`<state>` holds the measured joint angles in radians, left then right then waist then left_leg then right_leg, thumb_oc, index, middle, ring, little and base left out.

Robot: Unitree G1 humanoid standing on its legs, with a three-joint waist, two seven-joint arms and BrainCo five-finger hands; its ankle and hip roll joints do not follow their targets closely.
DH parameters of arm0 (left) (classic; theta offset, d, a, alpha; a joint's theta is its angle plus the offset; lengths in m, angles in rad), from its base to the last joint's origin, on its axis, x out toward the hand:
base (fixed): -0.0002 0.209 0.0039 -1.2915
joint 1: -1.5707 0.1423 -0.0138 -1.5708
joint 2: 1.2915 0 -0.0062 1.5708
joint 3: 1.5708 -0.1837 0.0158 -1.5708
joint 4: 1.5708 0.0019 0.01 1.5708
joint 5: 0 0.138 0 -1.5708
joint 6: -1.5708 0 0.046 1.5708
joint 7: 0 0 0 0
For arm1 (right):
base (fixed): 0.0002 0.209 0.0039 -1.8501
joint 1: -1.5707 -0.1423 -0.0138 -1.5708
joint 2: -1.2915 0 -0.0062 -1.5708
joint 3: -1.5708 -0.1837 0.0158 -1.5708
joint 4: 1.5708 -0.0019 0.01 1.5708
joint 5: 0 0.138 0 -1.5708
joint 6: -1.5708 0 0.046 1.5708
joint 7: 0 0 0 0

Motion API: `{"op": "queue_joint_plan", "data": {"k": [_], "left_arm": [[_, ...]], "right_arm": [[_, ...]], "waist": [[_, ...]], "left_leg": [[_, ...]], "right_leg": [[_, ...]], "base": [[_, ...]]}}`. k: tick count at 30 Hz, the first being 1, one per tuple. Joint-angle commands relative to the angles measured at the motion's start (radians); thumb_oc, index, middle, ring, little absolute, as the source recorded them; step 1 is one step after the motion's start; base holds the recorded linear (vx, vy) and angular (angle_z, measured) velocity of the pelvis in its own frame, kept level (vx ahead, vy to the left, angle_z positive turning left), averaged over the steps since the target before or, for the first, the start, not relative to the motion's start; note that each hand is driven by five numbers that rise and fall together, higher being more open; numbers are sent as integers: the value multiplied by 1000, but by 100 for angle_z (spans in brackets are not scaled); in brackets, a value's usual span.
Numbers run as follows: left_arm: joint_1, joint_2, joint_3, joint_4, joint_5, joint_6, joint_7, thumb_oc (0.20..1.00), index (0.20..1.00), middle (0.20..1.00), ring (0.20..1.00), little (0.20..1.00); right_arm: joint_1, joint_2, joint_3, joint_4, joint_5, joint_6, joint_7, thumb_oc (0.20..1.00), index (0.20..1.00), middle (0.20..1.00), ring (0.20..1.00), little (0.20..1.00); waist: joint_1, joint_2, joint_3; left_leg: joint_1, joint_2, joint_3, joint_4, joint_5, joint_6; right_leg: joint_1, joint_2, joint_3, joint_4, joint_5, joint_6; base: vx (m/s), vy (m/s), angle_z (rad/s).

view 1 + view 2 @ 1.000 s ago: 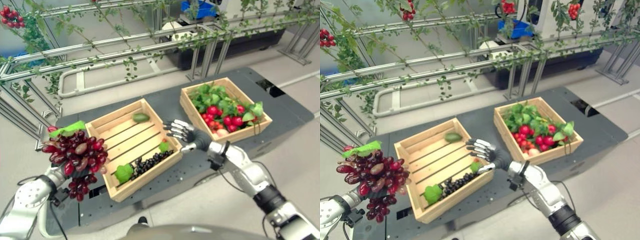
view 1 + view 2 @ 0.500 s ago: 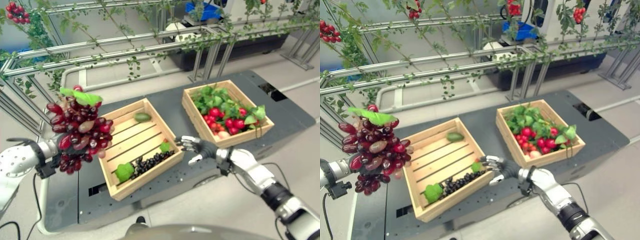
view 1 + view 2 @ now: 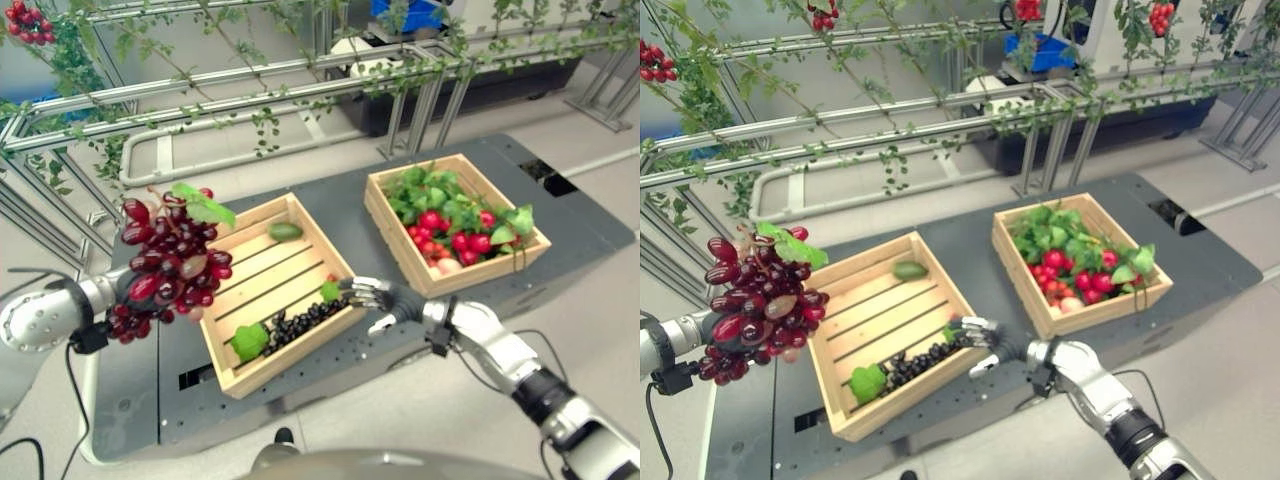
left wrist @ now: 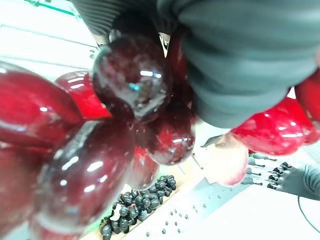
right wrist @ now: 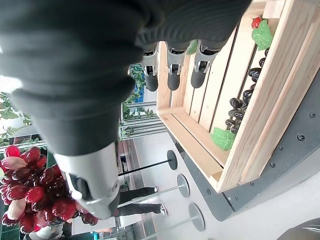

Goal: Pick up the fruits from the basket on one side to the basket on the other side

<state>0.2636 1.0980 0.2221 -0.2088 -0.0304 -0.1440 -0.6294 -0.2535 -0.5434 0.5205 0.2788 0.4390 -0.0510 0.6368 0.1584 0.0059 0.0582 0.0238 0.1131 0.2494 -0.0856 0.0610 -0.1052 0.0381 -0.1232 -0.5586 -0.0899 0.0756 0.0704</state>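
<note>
The left hand has the red grape bunch up in the air, over the left end of the grey tabletop, just beside the left crate. The hand sits behind the fruit, so I cannot tell how its fingers are set; the bunch does hang from it. The bunch's long axis runs on a slant, leafy stem end up and toward the crate, loose tail down and back toward the wrist. From where it hangs, that crate lies straight to the right and lower. The crate already holds a black grape bunch and a small green fruit. The right crate, heaped with red fruit and leaves, stands well apart across the tabletop. The right hand hovers by the left crate's near-right corner, fingers relaxed and spread, holding nothing. The left arm is clearly the one carrying this move.
</note>
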Motion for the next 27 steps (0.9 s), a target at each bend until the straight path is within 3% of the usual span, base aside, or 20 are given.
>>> {"op": "queue_joint_plan", "data": {"k": [1,11,17,27], "left_arm": [[-50,50,58,12,-32,-31,29,200,200,200,200,200],[-116,86,42,-17,-28,-37,40,200,200,200,200,200],[-132,117,12,-9,162,-92,26,200,200,200,200,200],[-141,134,13,-28,211,-127,29,200,200,200,200,200]], "right_arm": [[-43,22,11,-66,0,-33,3,1000,1000,1000,1000,1000],[-17,79,14,-7,46,-19,-7,1000,1000,1000,1000,1000],[-18,97,54,-11,26,-13,9,1000,1000,1000,1000,1000],[-31,93,72,-22,18,-14,13,1000,1000,1000,1000,1000]], "waist": [[0,-43,-31],[-8,-46,-38],[-18,-40,-33],[-26,-41,-42]], "left_leg": [[-39,-42,14,81,-83,40],[-36,-41,17,77,-84,40],[-32,-36,21,77,-85,38],[-25,-36,26,70,-85,36]], "right_leg": [[-1,-63,-10,71,-69,64],[-4,-56,-3,67,-72,61],[-3,-53,4,68,-77,58],[0,-49,10,61,-79,56]], "base": [[0,0,0],[0,0,0],[0,0,0],[0,0,0]]}}
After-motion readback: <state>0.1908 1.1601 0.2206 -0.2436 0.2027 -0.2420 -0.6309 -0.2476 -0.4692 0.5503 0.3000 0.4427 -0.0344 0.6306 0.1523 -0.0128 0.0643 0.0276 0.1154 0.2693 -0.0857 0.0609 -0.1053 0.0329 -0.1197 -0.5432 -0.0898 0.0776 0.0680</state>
